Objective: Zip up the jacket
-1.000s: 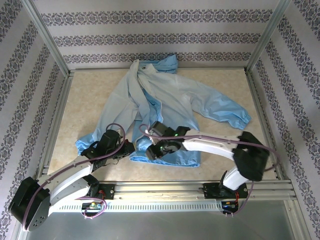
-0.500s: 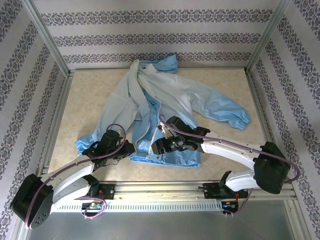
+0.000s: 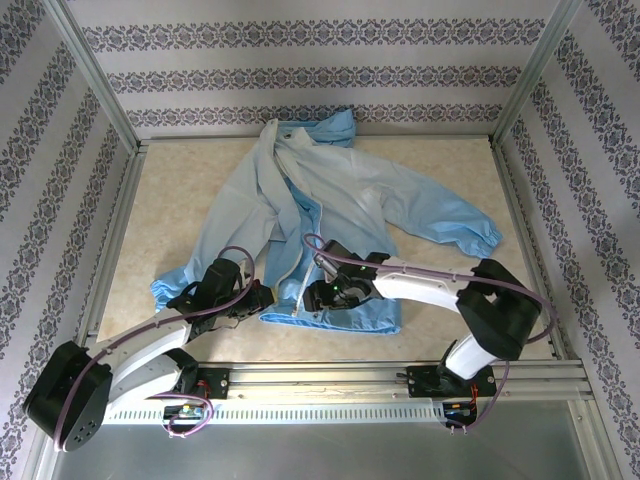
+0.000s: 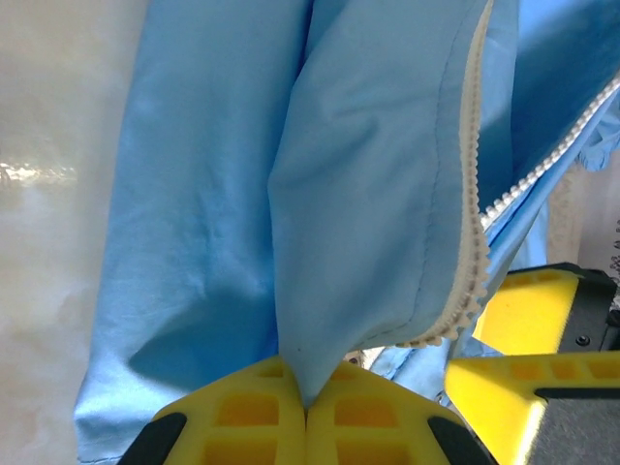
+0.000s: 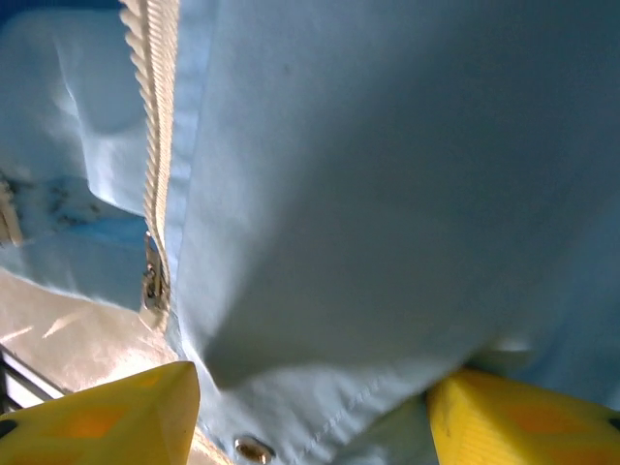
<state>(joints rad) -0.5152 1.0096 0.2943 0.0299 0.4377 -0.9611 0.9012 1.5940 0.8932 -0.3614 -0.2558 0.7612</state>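
The light-blue jacket (image 3: 350, 200) lies spread on the table, its front unzipped, hood at the back. My left gripper (image 3: 262, 298) is shut on a fold of the jacket (image 4: 368, 194) at the bottom of the left front panel (image 4: 308, 402), beside the white zipper teeth (image 4: 472, 194). My right gripper (image 3: 312, 297) is open just to the right, its yellow fingers (image 4: 528, 310) close to the left one. Its fingers stand wide apart (image 5: 310, 407) over the hem of the right panel (image 5: 387, 174). The zipper tape (image 5: 155, 116) and metal slider (image 5: 152, 281) lie to its left.
Bare beige tabletop (image 3: 170, 210) lies left of the jacket. The right sleeve (image 3: 470, 225) reaches toward the right rail. Aluminium frame rails (image 3: 320, 375) and patterned walls enclose the table. A metal snap (image 5: 252, 448) sits on the hem.
My right gripper let its jaws widen and swung out to the right, then back left to the hem by the zipper. The left gripper has kept its hold and place.
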